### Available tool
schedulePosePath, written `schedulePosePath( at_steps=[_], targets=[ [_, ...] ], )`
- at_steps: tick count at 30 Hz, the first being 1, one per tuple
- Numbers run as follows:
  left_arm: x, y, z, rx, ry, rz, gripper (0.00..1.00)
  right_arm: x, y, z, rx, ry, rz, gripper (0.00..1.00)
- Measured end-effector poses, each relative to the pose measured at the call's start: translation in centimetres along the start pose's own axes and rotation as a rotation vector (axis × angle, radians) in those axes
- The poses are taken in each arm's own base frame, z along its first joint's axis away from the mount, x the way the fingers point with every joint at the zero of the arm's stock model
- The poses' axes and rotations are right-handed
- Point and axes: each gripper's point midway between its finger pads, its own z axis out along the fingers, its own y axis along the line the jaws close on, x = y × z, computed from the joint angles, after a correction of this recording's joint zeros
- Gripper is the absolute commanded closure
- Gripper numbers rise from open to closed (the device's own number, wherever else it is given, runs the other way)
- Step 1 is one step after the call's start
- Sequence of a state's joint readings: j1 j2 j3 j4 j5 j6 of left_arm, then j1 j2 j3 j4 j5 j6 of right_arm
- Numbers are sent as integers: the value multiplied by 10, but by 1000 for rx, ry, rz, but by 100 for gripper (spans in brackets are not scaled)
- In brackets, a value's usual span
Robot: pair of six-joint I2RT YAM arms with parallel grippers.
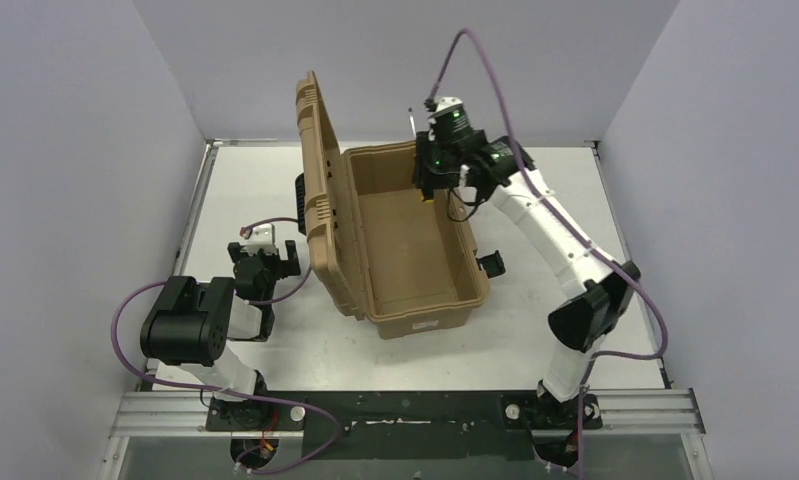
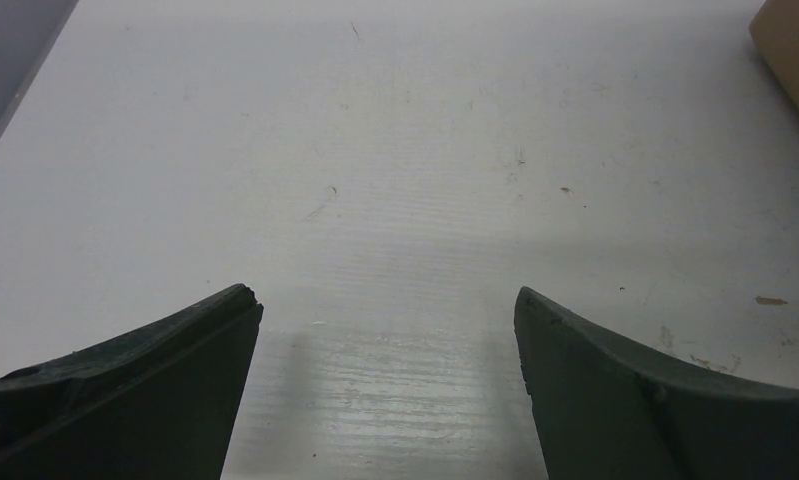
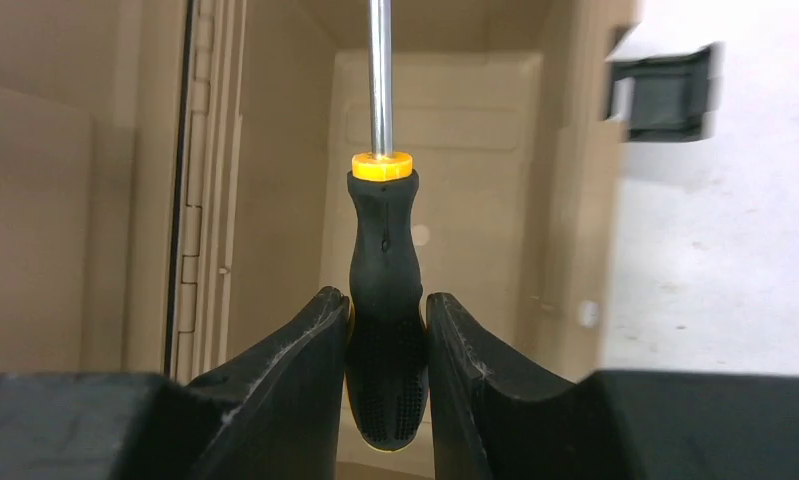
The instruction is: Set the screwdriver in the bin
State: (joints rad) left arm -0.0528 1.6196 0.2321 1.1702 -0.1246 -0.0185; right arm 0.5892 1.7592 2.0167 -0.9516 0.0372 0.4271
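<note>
The bin (image 1: 430, 318) is a large tan case in the middle of the table, its ribbed lid (image 1: 320, 190) standing open on the left. My right gripper (image 1: 430, 180) hangs over the bin's far end, shut on the screwdriver. In the right wrist view the fingers (image 3: 315, 350) clamp the black-and-orange handle of the screwdriver (image 3: 383, 260), and its silver shaft points away over the bin's inside (image 3: 475, 150). My left gripper (image 1: 265, 262) is low over the table left of the lid. It is open, with bare table between its fingers (image 2: 175, 380).
A black latch (image 1: 492, 263) sticks out of the bin's right side, also seen in the right wrist view (image 3: 665, 90). A tan corner of the bin (image 2: 795, 50) shows at the left wrist view's upper right. Grey walls enclose the white table.
</note>
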Motion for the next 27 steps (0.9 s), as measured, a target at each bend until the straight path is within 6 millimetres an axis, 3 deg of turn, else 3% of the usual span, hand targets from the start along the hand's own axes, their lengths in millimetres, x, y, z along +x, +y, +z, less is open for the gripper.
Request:
schedulePosePath(
  at_steps=[2,7,10,14,20,26,27],
  targets=[
    [0,0,0,0,0,0,3,20,15,22,-9,55,-12,100],
    [0,0,0,0,0,0,3,99,35,86,-1,259,-54,100],
    [0,0,0,0,0,0,3,144,33,119,23,363,-77,100],
    [0,0,0,0,0,0,3,192,22,141,55,463,-97,100],
    [0,0,0,0,0,0,3,229,8,162,86,512,-90,98],
    [0,0,0,0,0,0,3,230,6,170,89,486,-58,52],
    [0,0,0,0,0,0,3,230,5,170,91,485,-50,49]
  ],
)
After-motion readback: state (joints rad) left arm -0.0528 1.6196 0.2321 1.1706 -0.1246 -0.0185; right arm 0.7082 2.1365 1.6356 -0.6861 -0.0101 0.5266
